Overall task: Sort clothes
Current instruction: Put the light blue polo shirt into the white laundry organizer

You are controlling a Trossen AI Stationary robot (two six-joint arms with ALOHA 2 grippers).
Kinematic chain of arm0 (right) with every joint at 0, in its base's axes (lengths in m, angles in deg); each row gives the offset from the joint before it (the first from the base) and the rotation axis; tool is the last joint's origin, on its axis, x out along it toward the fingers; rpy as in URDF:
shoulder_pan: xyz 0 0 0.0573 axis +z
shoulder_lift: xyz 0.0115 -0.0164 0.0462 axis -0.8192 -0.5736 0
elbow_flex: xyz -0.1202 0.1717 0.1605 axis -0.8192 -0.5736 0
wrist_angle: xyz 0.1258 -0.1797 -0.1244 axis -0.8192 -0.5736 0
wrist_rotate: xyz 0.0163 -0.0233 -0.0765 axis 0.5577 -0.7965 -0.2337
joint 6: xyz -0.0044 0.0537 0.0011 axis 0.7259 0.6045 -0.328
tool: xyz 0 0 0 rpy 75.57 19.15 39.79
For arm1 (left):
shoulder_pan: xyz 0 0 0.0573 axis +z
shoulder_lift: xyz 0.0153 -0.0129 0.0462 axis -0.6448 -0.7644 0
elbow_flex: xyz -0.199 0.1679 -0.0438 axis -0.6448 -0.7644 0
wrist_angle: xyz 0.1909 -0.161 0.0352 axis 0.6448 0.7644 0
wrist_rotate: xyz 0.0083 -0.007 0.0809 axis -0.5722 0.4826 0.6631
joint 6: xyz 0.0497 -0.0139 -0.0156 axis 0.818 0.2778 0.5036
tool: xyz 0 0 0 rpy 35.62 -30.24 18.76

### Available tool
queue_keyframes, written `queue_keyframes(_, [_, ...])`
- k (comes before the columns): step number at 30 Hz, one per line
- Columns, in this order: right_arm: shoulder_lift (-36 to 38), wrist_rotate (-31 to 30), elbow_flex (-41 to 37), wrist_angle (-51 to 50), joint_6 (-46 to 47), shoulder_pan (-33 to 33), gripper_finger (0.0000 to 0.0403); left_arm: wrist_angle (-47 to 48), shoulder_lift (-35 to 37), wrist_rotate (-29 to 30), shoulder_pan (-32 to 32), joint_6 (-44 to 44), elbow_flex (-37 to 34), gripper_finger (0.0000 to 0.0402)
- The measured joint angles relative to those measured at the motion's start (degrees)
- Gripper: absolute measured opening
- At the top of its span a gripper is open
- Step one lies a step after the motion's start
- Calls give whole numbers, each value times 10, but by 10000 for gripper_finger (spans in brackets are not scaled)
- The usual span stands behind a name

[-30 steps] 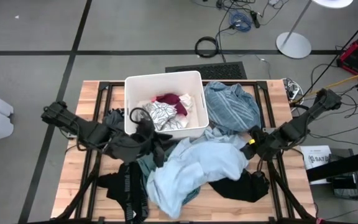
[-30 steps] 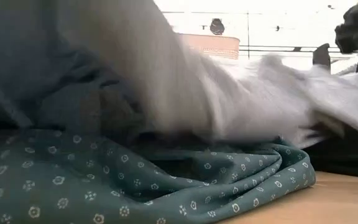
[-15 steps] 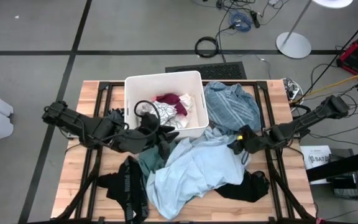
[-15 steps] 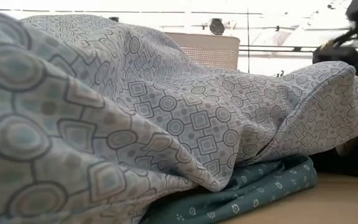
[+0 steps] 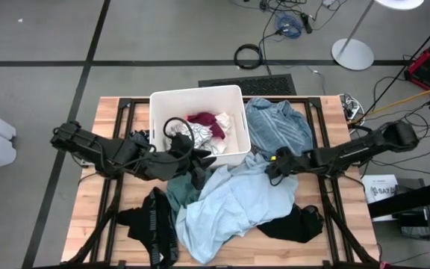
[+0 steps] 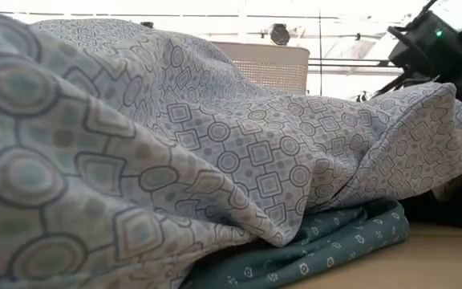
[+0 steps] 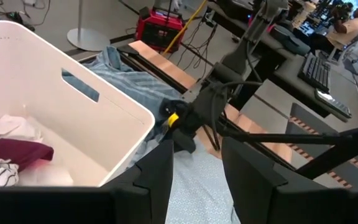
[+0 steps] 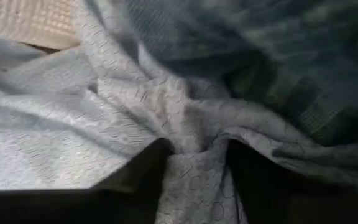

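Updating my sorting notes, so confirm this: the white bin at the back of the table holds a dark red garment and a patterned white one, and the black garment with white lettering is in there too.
Wrong on the last part. The high view shows the black garment with white lettering lying on the table at its front left, outside the white bin. The dark red garment and the patterned white one are indeed in the bin.

Two dark jointed arms (image 5: 103,153), looped cables

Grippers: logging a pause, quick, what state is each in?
Left gripper: open, holding nothing.
Right gripper: closing on the light blue garment.
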Motion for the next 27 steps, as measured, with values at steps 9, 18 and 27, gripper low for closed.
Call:
queue_keyframes(9, [19, 40, 48, -63, -21, 46, 8, 0, 0, -4, 0, 1, 0, 145])
queue_keyframes(18, [106, -47, 311, -621, -16, 132, 3, 1, 0, -5, 5, 21, 0, 145])
queue_keyframes(27, [138, -228, 578, -835, 9, 173, 1, 1, 0, -12, 7, 34, 0, 145])
